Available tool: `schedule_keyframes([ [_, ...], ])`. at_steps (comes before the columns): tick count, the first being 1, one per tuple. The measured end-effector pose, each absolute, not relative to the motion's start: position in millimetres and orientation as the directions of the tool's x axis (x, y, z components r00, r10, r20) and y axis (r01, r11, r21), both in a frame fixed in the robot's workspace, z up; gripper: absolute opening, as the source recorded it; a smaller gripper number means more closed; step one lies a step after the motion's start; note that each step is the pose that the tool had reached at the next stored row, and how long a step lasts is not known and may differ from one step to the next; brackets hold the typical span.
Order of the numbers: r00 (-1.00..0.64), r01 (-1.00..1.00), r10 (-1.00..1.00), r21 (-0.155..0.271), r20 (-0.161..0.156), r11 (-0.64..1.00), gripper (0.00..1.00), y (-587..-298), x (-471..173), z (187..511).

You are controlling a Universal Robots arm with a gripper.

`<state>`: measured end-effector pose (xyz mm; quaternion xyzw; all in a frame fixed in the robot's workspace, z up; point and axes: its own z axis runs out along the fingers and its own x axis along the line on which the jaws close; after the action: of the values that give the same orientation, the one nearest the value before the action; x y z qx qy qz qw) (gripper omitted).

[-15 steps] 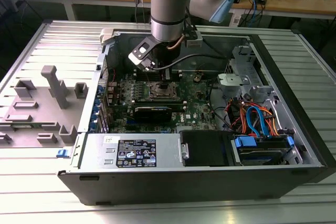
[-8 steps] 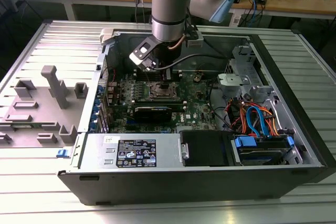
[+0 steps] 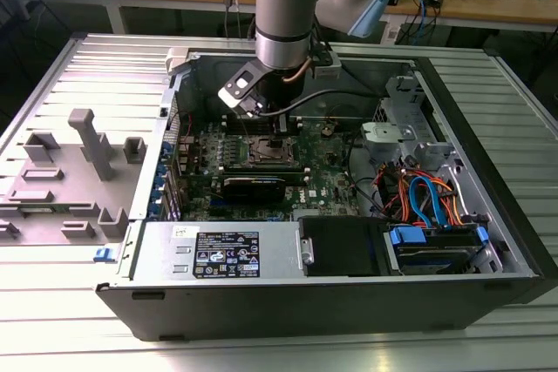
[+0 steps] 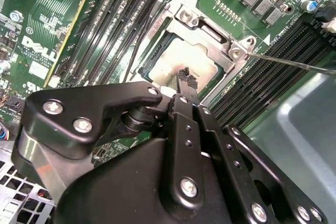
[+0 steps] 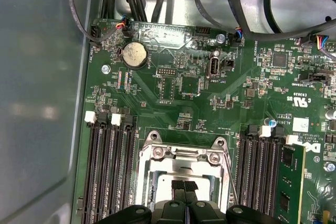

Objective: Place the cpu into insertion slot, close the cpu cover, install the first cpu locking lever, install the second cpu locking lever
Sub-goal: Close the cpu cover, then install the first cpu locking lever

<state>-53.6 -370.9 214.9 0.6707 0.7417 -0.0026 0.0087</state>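
Gripper (image 4: pixel 184 77): jaws clenched tip to tip, nothing between them. The tips are over the middle of the cpu (image 4: pixel 167 69); can't tell if they touch it. Shut tips centred on the chip read as a 1-point pusher, not a grasp.

The cpu lies flat inside the insertion slot (image 3: pixel 264 152), square to it, so step 1 looks done. The cpu cover (image 5: pixel 184 153) appears to be down around the chip, its window framing the metal top. Can't confirm it's fully seated.

1 locking lever (image 4: pixel 294 65), a thin wire rod, sticks out over the memory slots (image 4: pixel 115 30), away from the socket. Looks unlatched to me. Can't make out the 2nd lever.

Memory slots flank the socket on 2 sides, so side access is tight. The motherboard (image 5: pixel 173 98) faces up in the open PC case (image 3: pixel 305 311), which lies on its side on the desk (image 3: pixel 52 320). That explains the arm (image 3: pixel 283 15) coming in from above.
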Motion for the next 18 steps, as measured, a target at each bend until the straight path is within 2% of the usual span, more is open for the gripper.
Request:
schedule_keyframes([
  [18,-0.1,0.995,0.995,0.008,-0.016,0.1,0.11,-370.9,-49.2,214.9],
])
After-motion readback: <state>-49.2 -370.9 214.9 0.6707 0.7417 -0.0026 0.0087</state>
